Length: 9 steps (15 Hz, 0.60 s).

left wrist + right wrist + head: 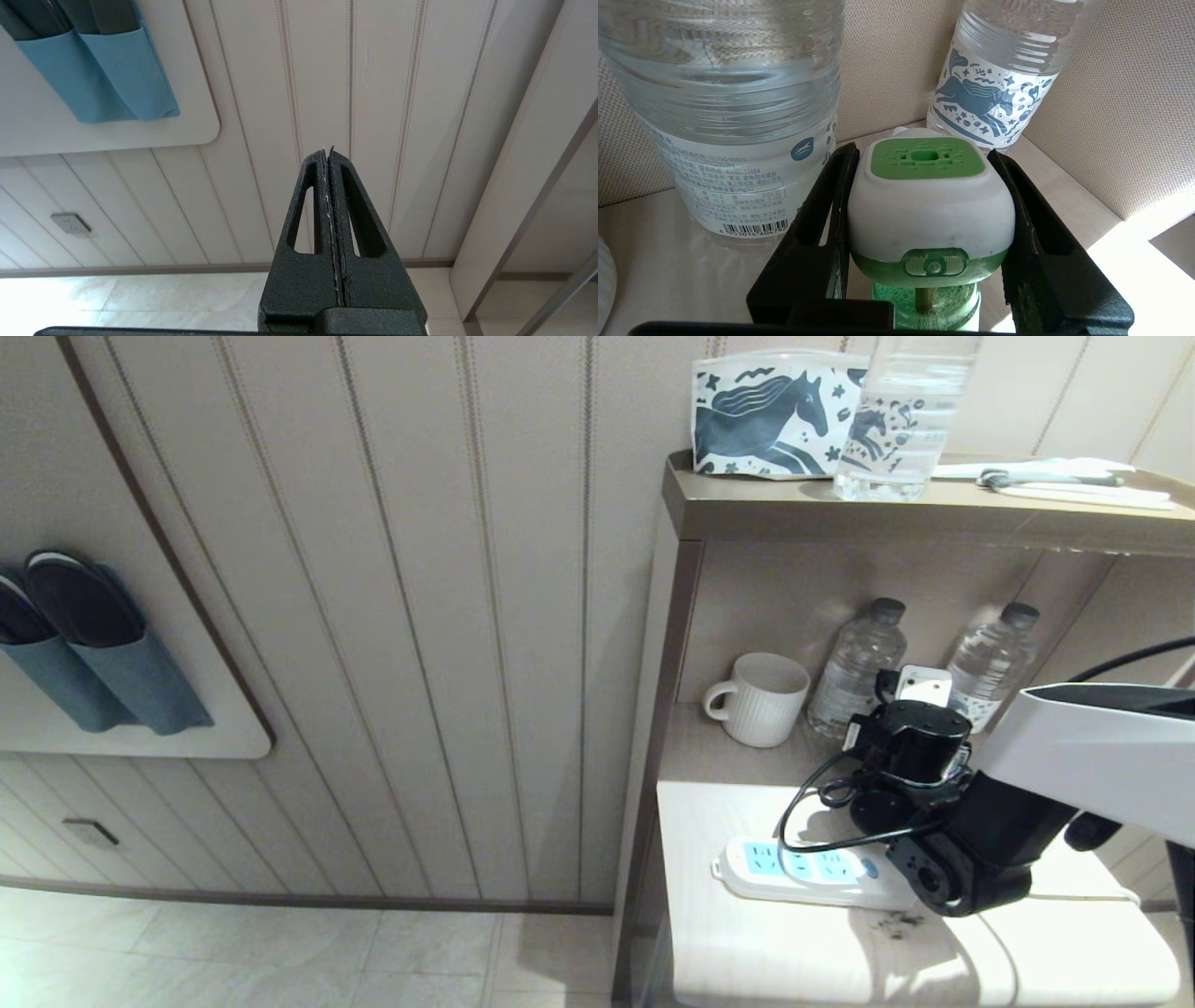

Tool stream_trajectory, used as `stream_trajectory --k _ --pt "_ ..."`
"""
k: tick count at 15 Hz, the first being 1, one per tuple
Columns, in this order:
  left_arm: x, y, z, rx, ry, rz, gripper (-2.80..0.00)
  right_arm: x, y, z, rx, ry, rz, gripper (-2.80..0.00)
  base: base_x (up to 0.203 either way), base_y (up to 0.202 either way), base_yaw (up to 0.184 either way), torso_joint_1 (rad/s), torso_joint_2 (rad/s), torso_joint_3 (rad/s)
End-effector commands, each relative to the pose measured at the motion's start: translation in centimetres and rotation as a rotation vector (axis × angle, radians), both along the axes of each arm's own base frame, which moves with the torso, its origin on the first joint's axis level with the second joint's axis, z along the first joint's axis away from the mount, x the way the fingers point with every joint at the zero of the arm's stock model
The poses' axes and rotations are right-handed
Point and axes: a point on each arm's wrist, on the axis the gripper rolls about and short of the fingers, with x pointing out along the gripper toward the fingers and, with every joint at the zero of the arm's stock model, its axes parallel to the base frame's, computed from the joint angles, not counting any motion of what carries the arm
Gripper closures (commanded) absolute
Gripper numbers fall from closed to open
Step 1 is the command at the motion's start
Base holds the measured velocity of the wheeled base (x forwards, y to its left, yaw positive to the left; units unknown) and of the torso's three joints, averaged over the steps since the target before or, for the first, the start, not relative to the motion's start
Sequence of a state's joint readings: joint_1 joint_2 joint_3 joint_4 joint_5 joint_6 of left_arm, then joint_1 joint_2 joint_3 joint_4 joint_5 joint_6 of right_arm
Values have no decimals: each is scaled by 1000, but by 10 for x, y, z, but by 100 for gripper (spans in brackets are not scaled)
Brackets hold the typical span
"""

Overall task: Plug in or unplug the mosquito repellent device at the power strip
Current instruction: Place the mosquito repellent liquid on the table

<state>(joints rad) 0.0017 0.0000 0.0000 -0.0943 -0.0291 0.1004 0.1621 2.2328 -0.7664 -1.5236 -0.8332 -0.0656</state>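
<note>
While the right gripper (930, 219) stands clamped on the small white-headed, green-capped mosquito repellent device (930, 205), that unit sits in the shelf recess between two clear plastic water bottles (724, 107), apart from the long flat white power strip (808, 870) with light-blue socket faces lying on the lower ledge. Judged step: put-down after unplugging, sockets appearing vacant. Next move requires opening the right gripper, then leaving the device on the shelf. Left gripper (331, 154) is parked, fingers together, facing the wall.
</note>
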Motion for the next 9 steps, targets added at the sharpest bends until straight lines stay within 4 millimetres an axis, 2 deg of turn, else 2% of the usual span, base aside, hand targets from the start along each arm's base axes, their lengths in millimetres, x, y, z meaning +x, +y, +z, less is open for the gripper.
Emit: stream_trajectory --k 1,8,9 --pt "0 0 0 -1 -1 0 0 0 0 4 7 -44 -4 0 0 0 0 0 0 0" --pt "0 0 0 0 -1 0 0 -2 4 -2 1 -21 13 0 0 0 0 0 0 0" --pt "0 0 0 0 -1 1 0 -2 3 -2 1 -21 11 -280 0 0 0 0 0 0"
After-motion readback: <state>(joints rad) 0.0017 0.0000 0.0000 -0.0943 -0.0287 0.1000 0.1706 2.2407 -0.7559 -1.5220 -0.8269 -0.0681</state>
